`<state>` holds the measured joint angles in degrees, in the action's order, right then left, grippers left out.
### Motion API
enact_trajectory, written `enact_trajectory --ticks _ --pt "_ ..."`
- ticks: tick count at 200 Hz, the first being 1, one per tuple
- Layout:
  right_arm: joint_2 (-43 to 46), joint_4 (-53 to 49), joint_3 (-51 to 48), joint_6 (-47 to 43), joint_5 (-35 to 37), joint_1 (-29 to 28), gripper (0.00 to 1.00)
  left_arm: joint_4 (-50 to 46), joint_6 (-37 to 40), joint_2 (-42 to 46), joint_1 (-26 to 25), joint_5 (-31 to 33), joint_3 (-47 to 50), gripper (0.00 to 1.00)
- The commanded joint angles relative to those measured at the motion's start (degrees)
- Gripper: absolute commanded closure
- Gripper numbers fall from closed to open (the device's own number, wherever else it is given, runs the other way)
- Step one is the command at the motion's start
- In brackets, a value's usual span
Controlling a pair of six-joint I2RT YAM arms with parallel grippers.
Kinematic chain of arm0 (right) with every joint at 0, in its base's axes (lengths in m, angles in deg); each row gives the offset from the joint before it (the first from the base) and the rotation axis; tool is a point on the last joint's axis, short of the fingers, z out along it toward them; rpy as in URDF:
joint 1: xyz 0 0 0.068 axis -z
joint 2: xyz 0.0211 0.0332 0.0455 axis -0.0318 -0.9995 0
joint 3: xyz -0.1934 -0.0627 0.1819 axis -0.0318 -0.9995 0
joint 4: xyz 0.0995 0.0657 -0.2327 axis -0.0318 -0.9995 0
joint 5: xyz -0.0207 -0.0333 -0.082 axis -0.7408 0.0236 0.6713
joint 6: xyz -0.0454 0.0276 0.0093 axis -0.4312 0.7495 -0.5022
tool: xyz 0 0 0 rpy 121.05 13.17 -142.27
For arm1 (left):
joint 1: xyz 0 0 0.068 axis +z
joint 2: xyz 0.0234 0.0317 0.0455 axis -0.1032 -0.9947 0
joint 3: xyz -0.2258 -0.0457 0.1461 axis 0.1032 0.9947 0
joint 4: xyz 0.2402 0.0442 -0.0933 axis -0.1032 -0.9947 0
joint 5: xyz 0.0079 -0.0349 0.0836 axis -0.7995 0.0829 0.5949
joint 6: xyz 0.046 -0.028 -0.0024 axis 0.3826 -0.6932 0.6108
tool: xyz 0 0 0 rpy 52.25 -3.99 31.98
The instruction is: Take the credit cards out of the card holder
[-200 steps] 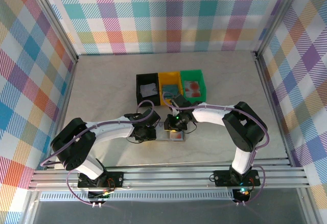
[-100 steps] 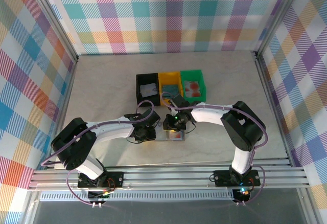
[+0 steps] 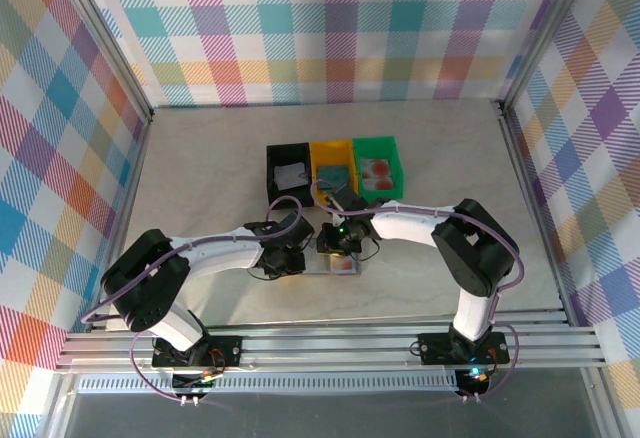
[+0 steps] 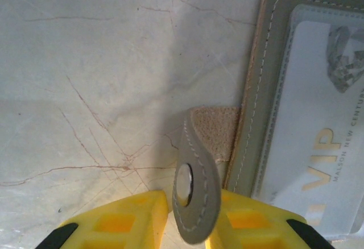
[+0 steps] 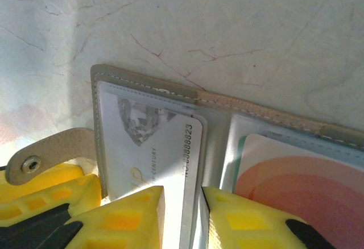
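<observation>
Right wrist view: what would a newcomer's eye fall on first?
The open card holder shows a whitish card at centre and a pink-orange card at lower right. The right tool straddles the whitish card's edge. In the left wrist view, the left tool pinches the snap strap.

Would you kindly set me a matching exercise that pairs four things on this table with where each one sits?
Things:
1. white card
2. pink card
3. strap
4. green tray

Places:
A. just right of the yellow tray
B. pocket of the holder nearest the strap
C. pinched in the left gripper
D. holder pocket farthest from the strap

Pairs: 1-B; 2-D; 3-C; 4-A
</observation>
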<state>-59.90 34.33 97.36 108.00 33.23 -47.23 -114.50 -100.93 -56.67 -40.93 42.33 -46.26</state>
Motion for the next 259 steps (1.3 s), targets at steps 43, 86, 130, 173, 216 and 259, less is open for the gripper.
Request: enact_trajectory --ticks 43,86,130,173,216,259 --pt "0.25 -2.87 2.89 1.77 1.14 -0.34 0.76 3.86 -1.51 -7.97 -1.9 -5.35 5.41 0.76" --pt "-1.68 -2.86 3.71 1.71 1.64 -0.39 0.76 3.99 -1.4 -8.15 -1.93 -5.29 5.38 0.77" --pt "-2.35 -3.31 3.71 1.19 3.55 -0.38 0.75 5.06 -1.51 -8.69 -1.93 -5.63 5.89 0.78" --pt "-4.18 -4.3 5.08 0.48 4.2 -0.38 0.75 4.96 -1.28 -8.52 -1.95 -5.73 5.72 0.78" --pt "-4.67 -2.85 4.59 0.09 3.21 -0.37 0.76 6.25 -1.23 -9.73 -1.95 -6.08 6.06 0.79" --pt "-3.59 -0.27 3.33 -0.75 1.06 -0.68 0.76 6.99 -0.99 -10.66 -1.97 -6.26 5.89 0.8"
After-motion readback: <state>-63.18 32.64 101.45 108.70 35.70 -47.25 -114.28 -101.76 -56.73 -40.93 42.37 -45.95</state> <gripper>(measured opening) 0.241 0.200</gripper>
